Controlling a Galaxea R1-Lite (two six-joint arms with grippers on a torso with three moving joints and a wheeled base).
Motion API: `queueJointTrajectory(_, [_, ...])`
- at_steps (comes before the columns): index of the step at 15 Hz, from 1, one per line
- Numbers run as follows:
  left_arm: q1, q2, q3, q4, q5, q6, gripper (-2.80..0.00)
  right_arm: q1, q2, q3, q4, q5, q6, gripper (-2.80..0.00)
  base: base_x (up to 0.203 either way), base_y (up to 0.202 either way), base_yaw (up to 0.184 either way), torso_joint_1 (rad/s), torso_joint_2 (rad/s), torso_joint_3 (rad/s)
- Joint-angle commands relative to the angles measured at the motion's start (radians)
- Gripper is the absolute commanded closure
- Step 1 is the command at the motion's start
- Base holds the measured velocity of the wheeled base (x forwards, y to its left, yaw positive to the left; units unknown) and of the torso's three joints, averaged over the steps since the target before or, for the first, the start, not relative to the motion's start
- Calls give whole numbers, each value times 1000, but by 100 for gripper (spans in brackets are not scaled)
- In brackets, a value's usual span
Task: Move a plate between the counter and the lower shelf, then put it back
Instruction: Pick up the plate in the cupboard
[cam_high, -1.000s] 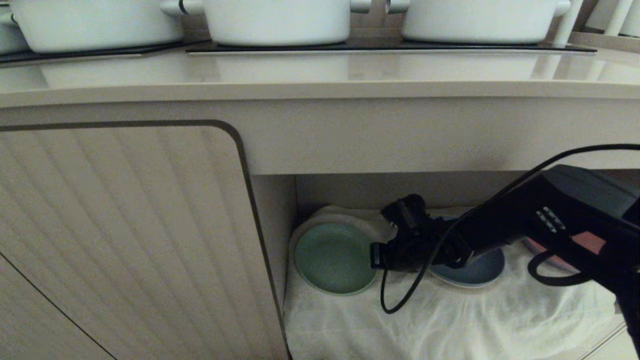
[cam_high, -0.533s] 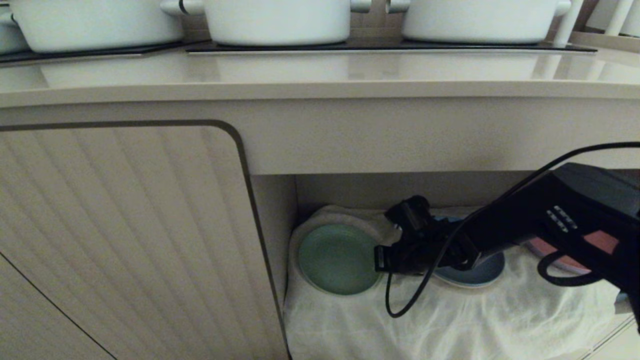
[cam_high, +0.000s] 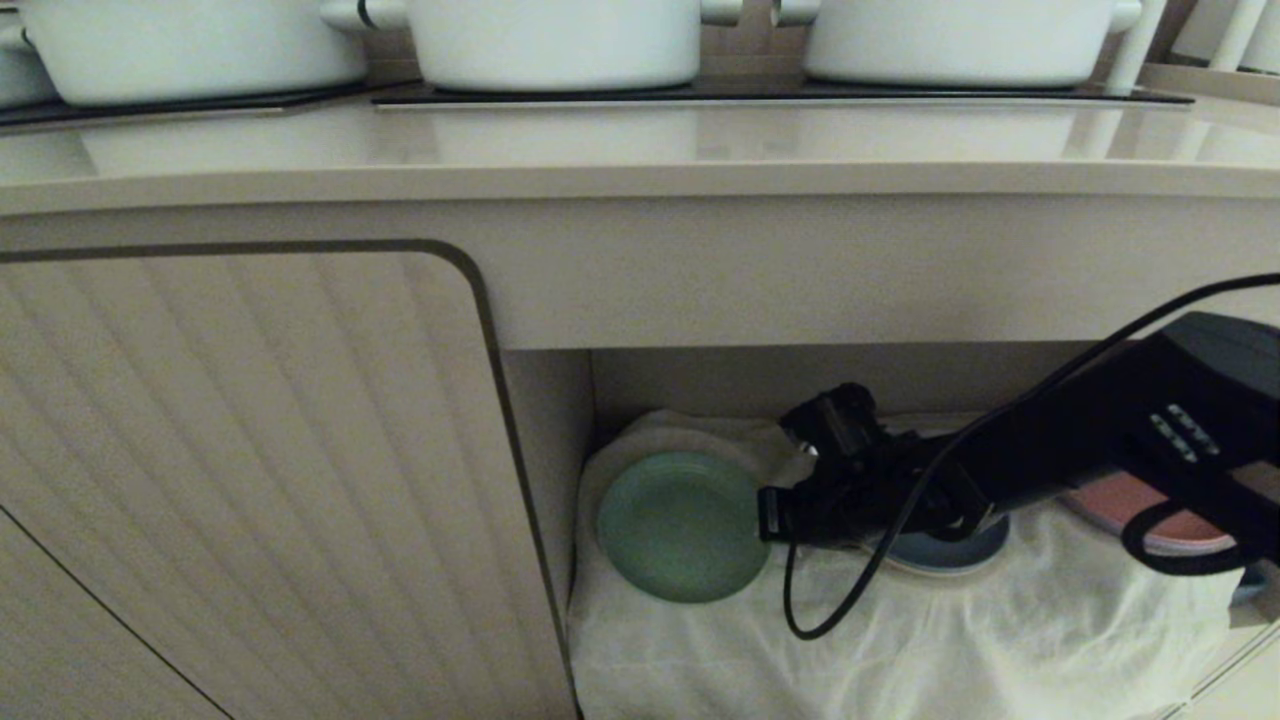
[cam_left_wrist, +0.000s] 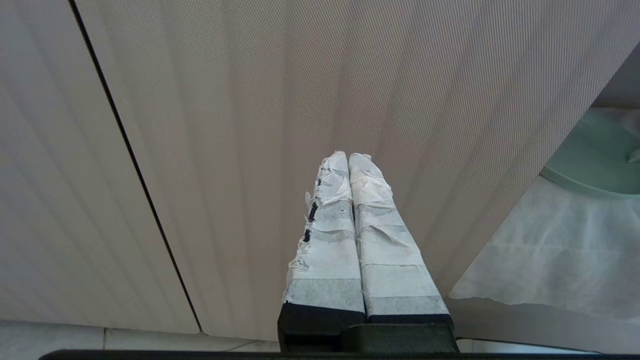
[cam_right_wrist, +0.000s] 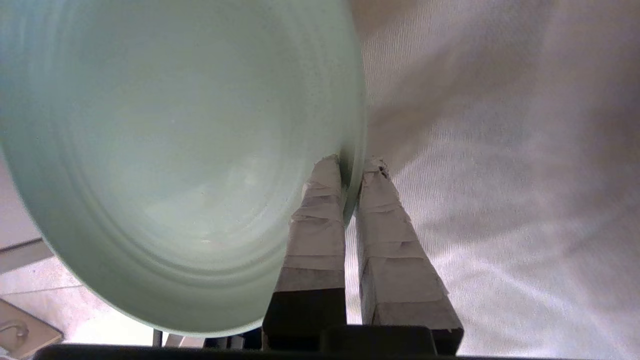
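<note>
The mint-green plate (cam_high: 680, 525) is at the left end of the lower shelf (cam_high: 900, 630), over its off-white cloth. My right gripper (cam_high: 765, 520) reaches in from the right and is shut on the plate's right rim. In the right wrist view the rim of the plate (cam_right_wrist: 175, 150) sits pinched between the taped fingers of my right gripper (cam_right_wrist: 352, 167), one inside the rim and one outside. The counter (cam_high: 640, 150) runs above the shelf. My left gripper (cam_left_wrist: 348, 157) is parked and shut on nothing, facing the ribbed door, with the plate (cam_left_wrist: 595, 160) off to one side.
A blue plate (cam_high: 950, 550) and a pink plate (cam_high: 1130, 505) lie on the same cloth, partly behind my right arm. White pots (cam_high: 555, 40) stand on the hob at the back of the counter. A ribbed cabinet door (cam_high: 250, 450) closes off the left side.
My right arm has drawn back to the right, and the green plate in its grip has come a little right and toward the shelf's front. The left arm has stayed still.
</note>
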Motion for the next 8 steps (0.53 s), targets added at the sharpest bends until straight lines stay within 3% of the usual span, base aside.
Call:
queueJointTrajectory(1, [0,0,0,0,1,-1,0,-2,-35,18,-4,1,3,0,0,0,0,0,0,0])
queueJointTrajectory(8, [0,0,0,0,1,-1,0,-12,-103,91,-5,1,5,0,0,0,0,0,0,0])
